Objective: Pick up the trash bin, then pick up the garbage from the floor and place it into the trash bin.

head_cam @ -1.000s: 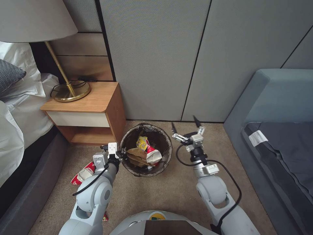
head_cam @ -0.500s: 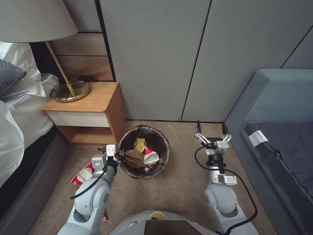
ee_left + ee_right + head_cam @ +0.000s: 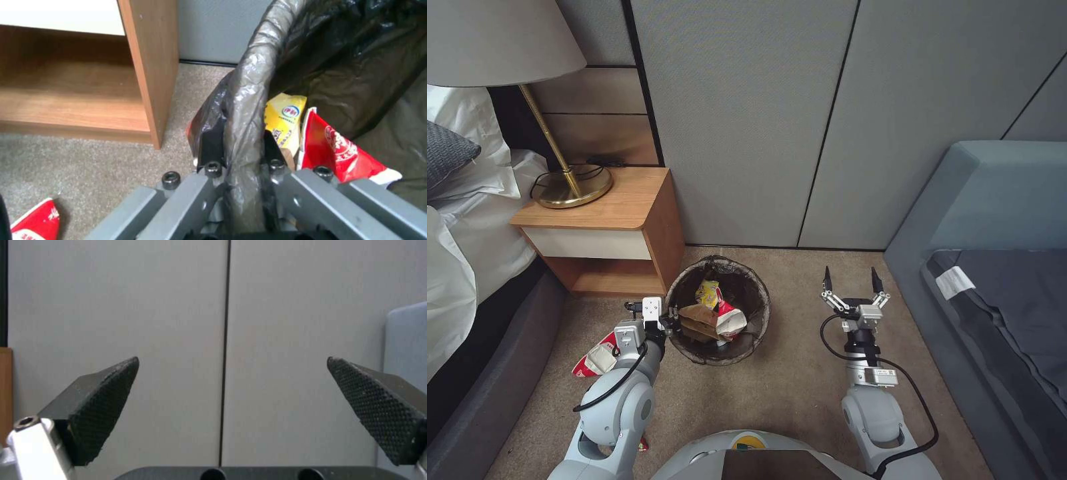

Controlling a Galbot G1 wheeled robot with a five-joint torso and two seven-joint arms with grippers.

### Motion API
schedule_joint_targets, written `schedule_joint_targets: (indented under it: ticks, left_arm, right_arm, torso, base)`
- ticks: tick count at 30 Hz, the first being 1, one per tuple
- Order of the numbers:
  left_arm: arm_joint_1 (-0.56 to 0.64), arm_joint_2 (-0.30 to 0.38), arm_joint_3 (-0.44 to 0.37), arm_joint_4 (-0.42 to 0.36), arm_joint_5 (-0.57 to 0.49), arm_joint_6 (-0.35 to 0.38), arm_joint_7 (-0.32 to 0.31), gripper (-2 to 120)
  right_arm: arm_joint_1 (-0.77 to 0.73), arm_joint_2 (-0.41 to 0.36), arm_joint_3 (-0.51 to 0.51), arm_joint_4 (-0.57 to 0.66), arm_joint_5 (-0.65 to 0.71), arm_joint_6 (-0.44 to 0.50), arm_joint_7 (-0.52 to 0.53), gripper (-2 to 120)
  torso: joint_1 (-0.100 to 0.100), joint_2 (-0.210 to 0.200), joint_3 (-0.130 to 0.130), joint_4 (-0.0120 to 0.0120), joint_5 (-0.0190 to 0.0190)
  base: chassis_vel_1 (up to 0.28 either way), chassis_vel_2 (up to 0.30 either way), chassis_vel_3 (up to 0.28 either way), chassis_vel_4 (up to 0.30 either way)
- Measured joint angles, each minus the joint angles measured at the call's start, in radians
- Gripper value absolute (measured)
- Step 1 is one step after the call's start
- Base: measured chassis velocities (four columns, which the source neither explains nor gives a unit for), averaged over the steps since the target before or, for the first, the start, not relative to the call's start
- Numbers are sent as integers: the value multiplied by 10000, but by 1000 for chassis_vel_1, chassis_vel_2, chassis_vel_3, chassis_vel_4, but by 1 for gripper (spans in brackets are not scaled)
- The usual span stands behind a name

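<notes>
My left pincer point(image 3: 238, 150) is clamped on the rim of the trash bin point(image 3: 675, 303), one finger outside the dark bag, the other inside. The bin sits on the carpet just beside the wooden nightstand point(image 3: 627, 220), in front of the grey wall. My right pincer point(image 3: 850, 282) hangs spread wide, holding nothing, well to the right of the bin and pointed at the wall. In the bin I count three pieces: one yellow wrapper point(image 3: 707, 292), one red-and-white wrapper point(image 3: 730, 320), one brown paper bag point(image 3: 697, 319) (more may lie beneath). One red-and-white wrapper on the floor point(image 3: 595, 357) lies by my left arm.
</notes>
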Motion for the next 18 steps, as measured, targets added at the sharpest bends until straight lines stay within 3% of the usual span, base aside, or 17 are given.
schedule_joint_targets:
  ticks: [18]
  left_arm:
    - [57, 22, 6, -24, -39, -1, 36, 0]
  right_arm:
    - [229, -99, -24, 8, 157, -183, -177, 100]
  torso:
    - [0, 0, 0, 0, 0]
  base:
    - [0, 0, 0, 0]
